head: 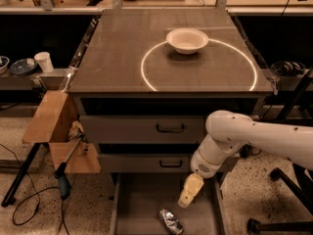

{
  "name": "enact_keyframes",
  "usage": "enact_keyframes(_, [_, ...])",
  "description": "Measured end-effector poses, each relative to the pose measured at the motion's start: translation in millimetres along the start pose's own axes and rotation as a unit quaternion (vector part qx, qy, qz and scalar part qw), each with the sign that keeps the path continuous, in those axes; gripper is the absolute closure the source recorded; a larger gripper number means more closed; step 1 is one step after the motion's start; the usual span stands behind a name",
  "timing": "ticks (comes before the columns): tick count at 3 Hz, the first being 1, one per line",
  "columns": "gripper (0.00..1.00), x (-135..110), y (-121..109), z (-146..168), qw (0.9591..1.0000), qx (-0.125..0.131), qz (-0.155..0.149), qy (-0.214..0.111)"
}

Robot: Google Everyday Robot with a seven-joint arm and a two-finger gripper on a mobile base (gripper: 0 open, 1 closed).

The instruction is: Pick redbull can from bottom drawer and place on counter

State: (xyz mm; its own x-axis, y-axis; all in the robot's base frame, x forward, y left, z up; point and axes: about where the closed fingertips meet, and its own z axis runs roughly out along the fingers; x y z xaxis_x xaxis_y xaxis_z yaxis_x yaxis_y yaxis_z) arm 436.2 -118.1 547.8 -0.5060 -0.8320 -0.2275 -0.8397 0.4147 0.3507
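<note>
- Below the cabinet's 2 closed drawers, the bottom drawer [139, 202] stands pulled out: a wide, shallow grey metal tray with a flat, plain floor and low side walls.
- On that floor, toward the near edge and right of centre, lies the redbull can [170, 221]. It is small, slim and silver, with darker bluish patches and a crinkled, shiny skin. It rests on its side, set at a slant.
- Just above and to the right of the can hangs the gripper [186, 199], a pale yellowish, tapered piece pointing down and left into the tray. It is near the can but apart from it. Whether it is open or closed cannot be told.
- Behind it, the smooth white arm [254, 136] comes in from the right, bent at a rounded joint in front of the upper drawer.
- Both this drawer and the lower drawer are flat grey fronts, each with 1 thin black handle.
- Up top, the counter [112, 53] is a large, matte grey-brown rectangle marked with a thin, bright white circle [143, 70].
- At the circle's far edge sits 1 round white bowl [187, 39].
- Left of the cabinet, plain wooden boards [46, 116] lean over a speckled floor [29, 199].
</note>
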Motion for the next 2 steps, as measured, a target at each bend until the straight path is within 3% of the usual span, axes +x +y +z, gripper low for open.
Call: enact_keyframes(2, [0.00, 21, -14, 41, 0.9981, 0.001, 0.061, -0.010])
